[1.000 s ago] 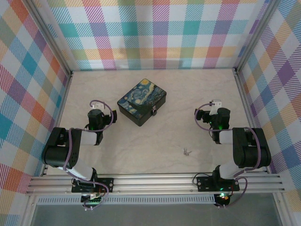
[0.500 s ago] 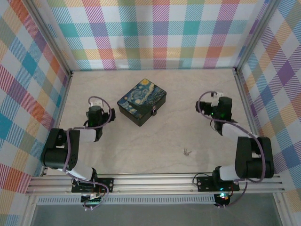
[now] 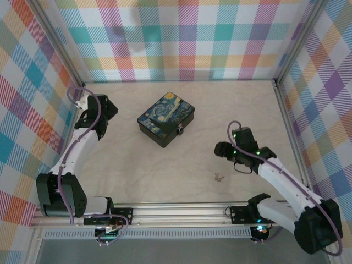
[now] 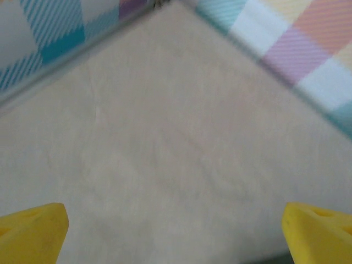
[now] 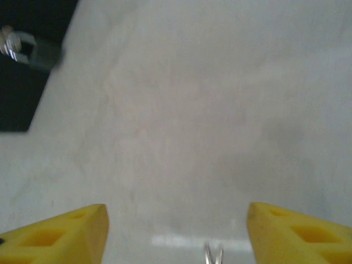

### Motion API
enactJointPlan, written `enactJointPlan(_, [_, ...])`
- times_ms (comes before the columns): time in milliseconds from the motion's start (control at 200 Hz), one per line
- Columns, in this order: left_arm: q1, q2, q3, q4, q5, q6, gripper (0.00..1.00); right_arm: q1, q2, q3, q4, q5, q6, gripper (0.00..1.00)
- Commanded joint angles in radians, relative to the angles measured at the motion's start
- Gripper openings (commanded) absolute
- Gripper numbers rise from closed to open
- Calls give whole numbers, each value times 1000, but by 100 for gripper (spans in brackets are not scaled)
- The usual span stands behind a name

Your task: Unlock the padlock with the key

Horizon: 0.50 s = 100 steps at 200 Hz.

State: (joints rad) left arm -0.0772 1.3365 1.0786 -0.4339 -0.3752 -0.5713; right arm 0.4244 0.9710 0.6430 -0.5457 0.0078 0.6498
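The tiny silvery padlock [image 3: 180, 131] hangs on the front of the dark box with the swirly blue-and-yellow lid [image 3: 166, 117]. In the right wrist view the padlock [image 5: 13, 42] sits at the top left, against the box's dark side [image 5: 25, 82]. The small key [image 3: 219, 176] lies flat on the table, near the front. My right gripper [image 3: 222, 149] hovers open just beyond it; the key [image 5: 213, 254] shows at the bottom edge between the yellow fingertips [image 5: 66, 231]. My left gripper [image 3: 92, 107] is open near the far left wall, holding nothing.
The left wrist view looks at bare table and the checked walls meeting in the back left corner [image 4: 165, 5]. Metal frame rails [image 3: 283, 110] line the table's sides. Bare table [image 3: 165, 170] lies between the box and the front rail.
Both arms have unfolded. The left gripper swung out to the far left wall. The right gripper moved forward and left, coming over the key.
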Motion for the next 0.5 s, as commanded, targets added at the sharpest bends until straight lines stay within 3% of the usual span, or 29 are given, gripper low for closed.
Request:
enactJointPlan(0, [-117, -33, 25, -355, 9, -86, 99, 31, -27, -19, -183, 52, 159, 62])
enactJointPlan(195, [-251, -81, -22, -450, 27, -99, 100, 158, 47, -41, -224, 75, 258, 57])
enactJointPlan(340, [-281, -89, -53, -466, 44, -105, 100, 258, 98, -42, -233, 111, 320, 52])
enactJointPlan(495, [-293, -106, -51, -457, 73, -101, 99, 283, 162, -51, -205, 123, 345, 50])
